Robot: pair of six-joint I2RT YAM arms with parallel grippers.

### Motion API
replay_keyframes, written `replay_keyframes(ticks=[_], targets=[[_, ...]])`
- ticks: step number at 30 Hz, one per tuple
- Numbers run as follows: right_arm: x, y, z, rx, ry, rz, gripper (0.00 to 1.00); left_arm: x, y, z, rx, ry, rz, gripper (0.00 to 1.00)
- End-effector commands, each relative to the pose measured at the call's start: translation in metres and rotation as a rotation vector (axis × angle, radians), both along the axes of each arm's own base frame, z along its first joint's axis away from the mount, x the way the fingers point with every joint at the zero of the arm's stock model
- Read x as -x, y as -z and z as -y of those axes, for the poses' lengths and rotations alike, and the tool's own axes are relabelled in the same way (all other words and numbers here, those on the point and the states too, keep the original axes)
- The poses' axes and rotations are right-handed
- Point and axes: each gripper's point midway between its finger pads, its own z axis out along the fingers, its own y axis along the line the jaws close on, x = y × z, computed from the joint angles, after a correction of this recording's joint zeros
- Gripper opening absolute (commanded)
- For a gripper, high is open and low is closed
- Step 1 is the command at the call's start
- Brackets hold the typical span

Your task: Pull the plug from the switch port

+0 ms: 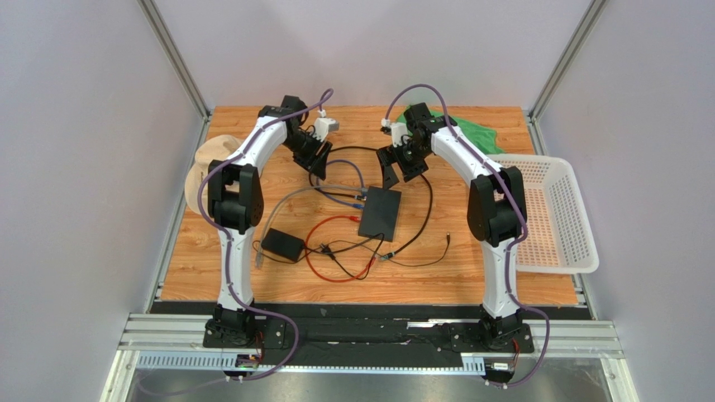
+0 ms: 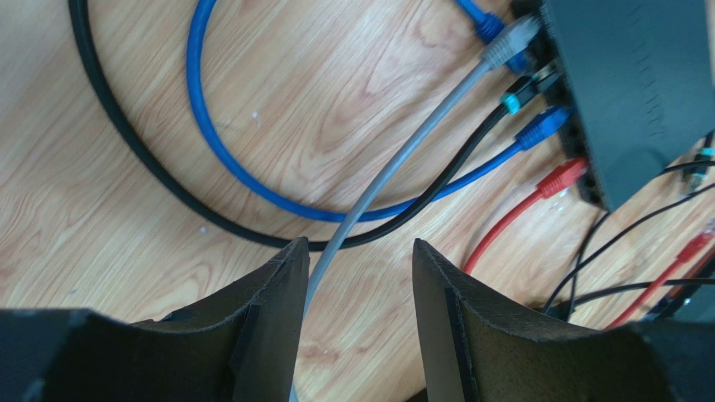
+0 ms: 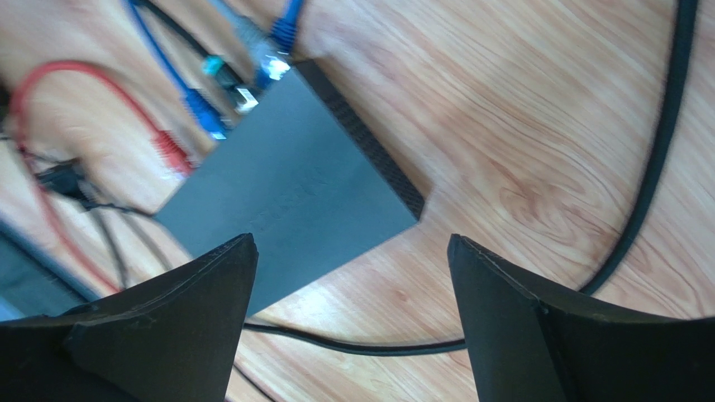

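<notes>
The black switch [image 1: 380, 212] lies mid-table, with its ports along the left edge [image 2: 579, 126]. At that edge sit a grey plug [image 2: 514, 42], two blue plugs [image 2: 544, 126], a black plug with a teal tip [image 2: 520, 94] and a red plug [image 2: 564, 177]. The grey plug's clear tip [image 3: 270, 63] shows at the switch corner; I cannot tell if it is seated. My left gripper [image 2: 359, 251] is open above the table, left of the switch. The grey cable [image 2: 394, 176] runs loose below its fingers. My right gripper [image 3: 352, 251] is wide open and empty by the switch's [image 3: 294, 184] far corner.
A black adapter brick [image 1: 283, 244] lies front left among thin black and red leads [image 1: 336, 251]. A thick black cable [image 3: 663, 142] curves round the switch. A white basket [image 1: 554, 213] stands at the right edge, with a green cloth [image 1: 470, 134] behind it. A tan object [image 1: 210, 159] lies far left.
</notes>
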Motion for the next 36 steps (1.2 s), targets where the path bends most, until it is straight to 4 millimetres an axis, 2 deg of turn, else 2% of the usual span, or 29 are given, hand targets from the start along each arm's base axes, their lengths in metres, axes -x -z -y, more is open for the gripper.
replay_keyframes(ticks=[1,4,7,8,12,16,19,24,30,31,36], targets=[[-0.001,0.010,0.017,0.168,0.074,0.068,0.89,-0.004,-0.023,0.017,0.125,0.000,0.031,0.57],[0.003,0.022,0.015,0.178,0.075,0.043,0.88,0.000,-0.017,0.016,0.130,0.011,0.024,0.57],[0.010,0.027,0.004,0.153,0.044,0.007,0.88,0.004,-0.011,0.020,0.161,0.018,-0.008,0.57],[0.006,0.024,0.000,0.138,0.042,0.009,0.87,0.005,-0.007,0.021,0.164,0.015,-0.021,0.57],[0.002,0.029,-0.011,0.107,0.017,-0.006,0.85,-0.004,-0.001,0.027,0.198,-0.021,-0.021,0.57],[0.009,0.041,-0.024,0.063,-0.044,-0.052,0.80,-0.002,0.002,0.037,0.250,-0.058,-0.078,0.57],[0.013,0.048,-0.030,0.071,-0.094,-0.054,0.78,-0.002,0.012,0.037,0.247,-0.086,-0.119,0.57],[0.014,0.046,-0.051,0.034,-0.171,-0.028,0.75,0.004,0.022,0.035,0.229,-0.112,-0.153,0.56],[0.005,0.036,-0.073,-0.005,-0.246,0.036,0.73,0.023,0.028,0.030,0.213,-0.122,-0.193,0.54],[0.004,0.035,-0.074,-0.010,-0.253,0.038,0.73,0.032,0.029,0.028,0.212,-0.124,-0.210,0.53],[0.012,0.029,-0.082,-0.054,-0.298,0.032,0.72,0.059,0.031,0.026,0.220,-0.122,-0.261,0.50]])
